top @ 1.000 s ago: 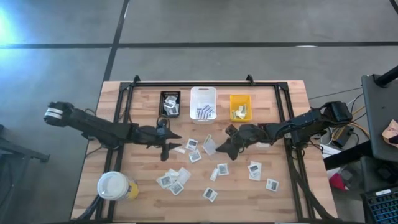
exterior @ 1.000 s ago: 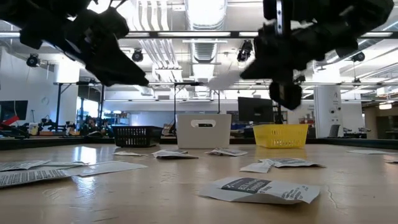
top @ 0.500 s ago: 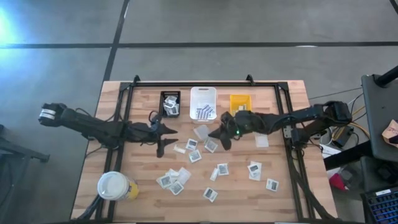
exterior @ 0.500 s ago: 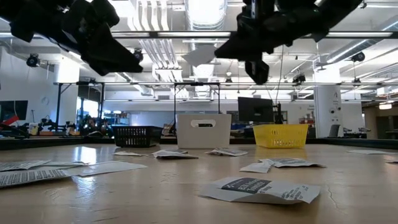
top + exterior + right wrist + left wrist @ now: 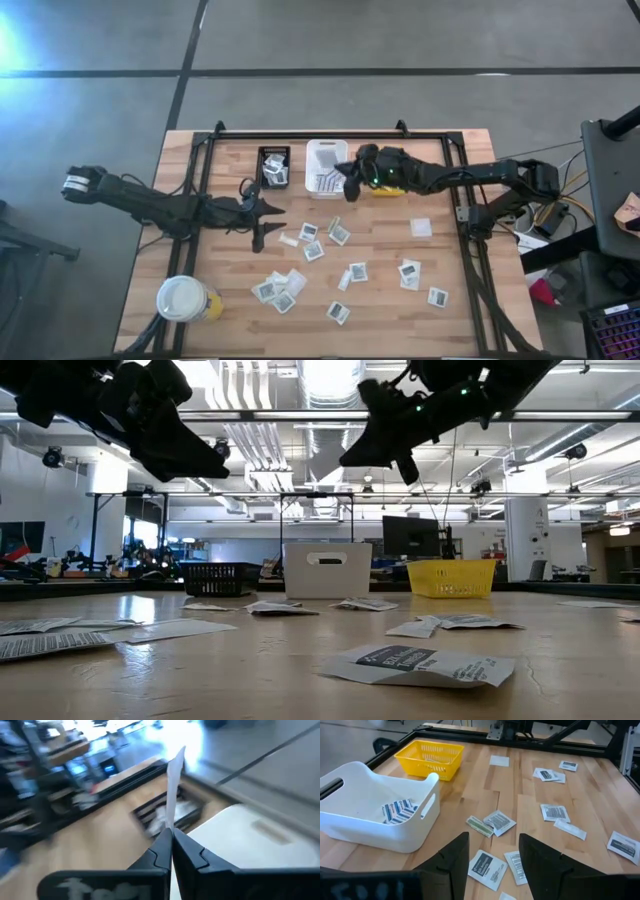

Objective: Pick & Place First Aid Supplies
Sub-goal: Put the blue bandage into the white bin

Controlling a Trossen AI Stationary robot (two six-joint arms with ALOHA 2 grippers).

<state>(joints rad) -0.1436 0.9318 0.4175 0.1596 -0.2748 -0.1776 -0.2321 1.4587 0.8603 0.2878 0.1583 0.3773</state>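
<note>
The right gripper point(image 5: 345, 172) has swung from mid-table up over the white bin point(image 5: 327, 166), fingers pinching a packet point(image 5: 175, 785) edge-on (release squarely inside). The left gripper point(image 5: 262, 222) is hovering, fingers part open.

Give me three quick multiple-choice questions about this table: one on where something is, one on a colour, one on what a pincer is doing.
1. Where is the white-lidded cup?
A. near the left arm's table corner
B. inside the white bin
C. beside the yellow bin

2. What colour is the bin between the other two?
A. black
B. white
C. yellow

3. The right pincer is:
A. wide open
B. shut on a packet
C. resting on the table

Answers: 1 A, it stands alone at that corner. 2 B, white between black and yellow. 3 B, a thin packet sticks up from its closed tips.
</note>
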